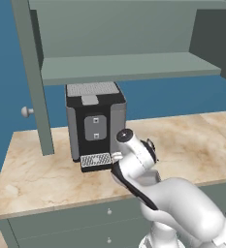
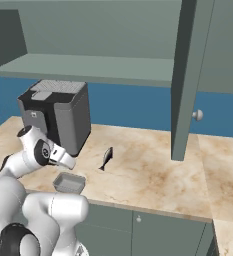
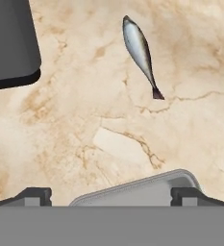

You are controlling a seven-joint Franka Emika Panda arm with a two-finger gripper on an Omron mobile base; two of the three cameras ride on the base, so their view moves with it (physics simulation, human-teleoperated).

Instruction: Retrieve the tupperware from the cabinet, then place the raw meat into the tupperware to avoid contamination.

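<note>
Gripper wide open above tupperware on counter; raw meat at one o'clock, apart.

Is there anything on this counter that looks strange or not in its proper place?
Yes: the raw fish lies bare on the marble counter, apart from the tupperware, which sits empty near the counter's front edge. The cabinet above stands open. Nothing looks spilled or broken.

One fish and one tupperware lie on the worktop. One coffee machine stands there too. Above hangs one cabinet, with two knobs showing.
</note>
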